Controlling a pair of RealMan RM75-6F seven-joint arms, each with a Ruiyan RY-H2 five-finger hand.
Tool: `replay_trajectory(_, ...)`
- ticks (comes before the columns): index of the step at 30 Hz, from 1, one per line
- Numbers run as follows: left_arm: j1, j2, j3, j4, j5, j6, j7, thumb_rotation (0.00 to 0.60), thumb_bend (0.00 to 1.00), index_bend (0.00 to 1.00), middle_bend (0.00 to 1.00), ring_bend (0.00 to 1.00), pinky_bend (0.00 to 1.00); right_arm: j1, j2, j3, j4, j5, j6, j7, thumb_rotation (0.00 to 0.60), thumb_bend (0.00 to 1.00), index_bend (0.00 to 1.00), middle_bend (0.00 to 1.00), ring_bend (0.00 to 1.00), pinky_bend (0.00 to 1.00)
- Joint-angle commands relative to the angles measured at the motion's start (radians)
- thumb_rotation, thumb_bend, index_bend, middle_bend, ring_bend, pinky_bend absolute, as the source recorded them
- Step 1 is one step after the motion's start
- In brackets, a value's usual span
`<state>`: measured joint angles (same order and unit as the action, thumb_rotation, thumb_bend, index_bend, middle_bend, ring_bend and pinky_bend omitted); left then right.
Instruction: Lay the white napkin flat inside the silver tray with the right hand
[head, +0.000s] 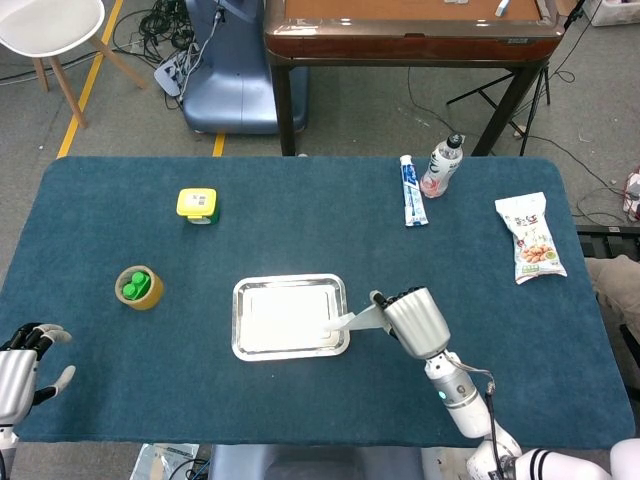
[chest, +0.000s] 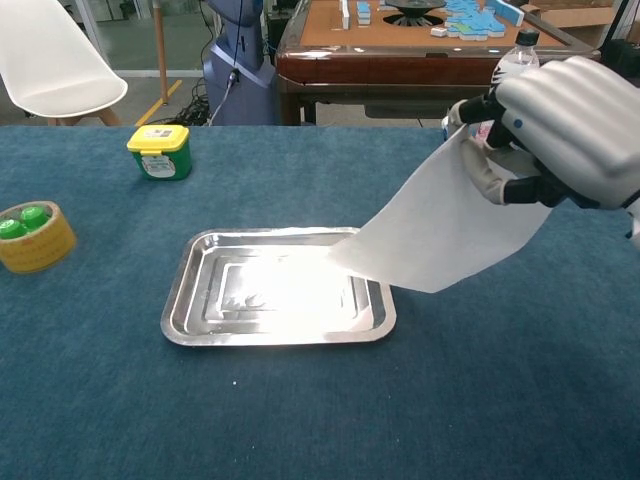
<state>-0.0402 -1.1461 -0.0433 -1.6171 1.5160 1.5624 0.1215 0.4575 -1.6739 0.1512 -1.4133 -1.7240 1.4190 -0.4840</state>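
The napkin (chest: 440, 225) is held up off the table (head: 300, 220) by its upper edge, pinched in the fingers of the right hand (chest: 560, 135); the sheet hangs slanting down toward 8 o'clock, and its lowest corner reaches over the right end of the tray (chest: 180, 300), though whether that corner touches the tray floor cannot be told. In the head view the right hand (head: 410, 315) is seen just off the tray's (head: 240, 345) 3 o'clock side. The left hand (head: 25, 365) is seen at the table's 8 o'clock corner, holding nothing, its fingers loosely apart. A tape roll (head: 139, 287) lies at 9 o'clock of the tray, a yellow-lidded box (head: 197, 205) at 11 o'clock, a tube (head: 410, 192) and a bottle (head: 441, 166) at 1 o'clock, and a snack bag (head: 530, 238) at 2 o'clock.
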Motion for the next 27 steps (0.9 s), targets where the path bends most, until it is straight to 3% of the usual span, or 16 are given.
replay_trajectory(1, 0.001, 0.001, 0.0, 0.0, 0.001, 0.001, 0.0, 0.6, 0.23, 0.41, 0.35, 0.23, 0.48, 0.015, -0.011, 0.01, -0.009, 0.0, -0.011, -0.019, 0.6, 0.65, 0.6, 1.0, 1.0, 1.0)
replay_trajectory(14, 0.003, 0.007, 0.001, -0.005, 0.004, 0.005, -0.008, 0.6, 0.23, 0.41, 0.35, 0.23, 0.48, 0.06, -0.046, 0.079, -0.064, 0.055, -0.026, -0.117, 0.6, 0.65, 0.6, 1.0, 1.0, 1.0)
replay_trajectory(27, 0.006, 0.011, 0.001, -0.01, 0.004, 0.006, -0.01, 0.6, 0.23, 0.41, 0.35, 0.23, 0.48, 0.121, -0.164, 0.141, 0.052, 0.064, 0.032, -0.078, 0.6, 0.65, 0.6, 1.0, 1.0, 1.0)
